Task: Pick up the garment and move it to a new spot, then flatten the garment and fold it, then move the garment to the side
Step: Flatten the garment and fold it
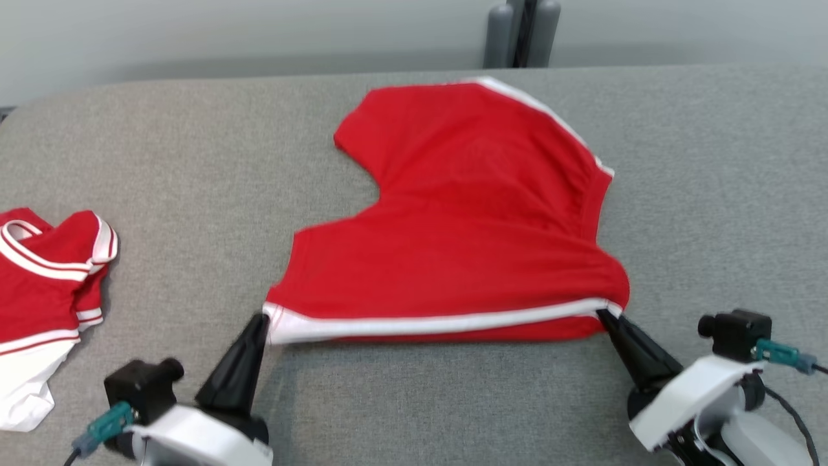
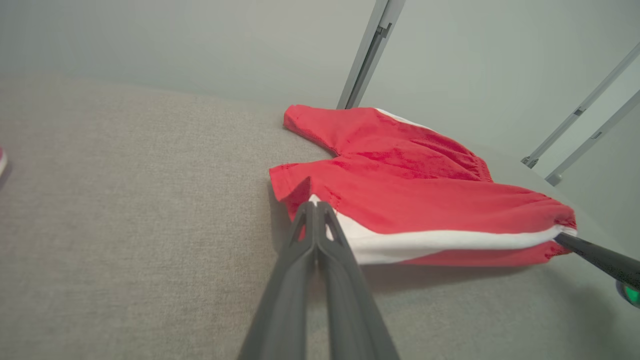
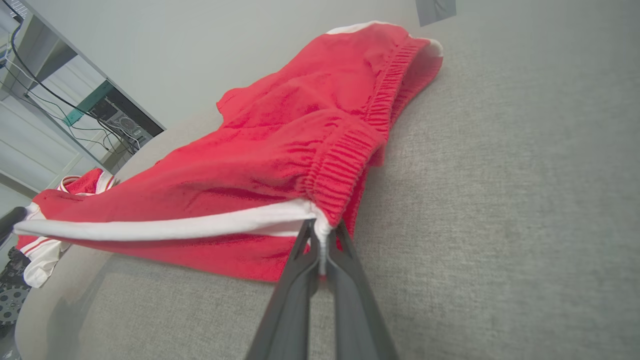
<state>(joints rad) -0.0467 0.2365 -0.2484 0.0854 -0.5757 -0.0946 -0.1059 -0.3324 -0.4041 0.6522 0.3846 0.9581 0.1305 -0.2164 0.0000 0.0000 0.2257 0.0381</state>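
The garment (image 1: pixel 453 220) is a pair of red shorts with white side stripes, spread on the grey table (image 1: pixel 194 162). Its near white-striped edge is stretched taut between my two grippers and lifted slightly off the table. My left gripper (image 1: pixel 263 318) is shut on the garment's near left corner, at the leg hem; in the left wrist view the left gripper (image 2: pixel 315 204) pinches that corner of the garment (image 2: pixel 410 195). My right gripper (image 1: pixel 605 314) is shut on the near right corner by the elastic waistband. In the right wrist view the right gripper (image 3: pixel 320 230) clamps the garment (image 3: pixel 280 155) at the white stripe's end.
A second red-and-white piece of clothing (image 1: pixel 45 291) lies bunched at the table's left edge, also seen as clothing (image 3: pixel 55 225) far left in the right wrist view. A grey post (image 1: pixel 521 32) stands behind the table's far edge. Bare grey table surrounds the shorts.
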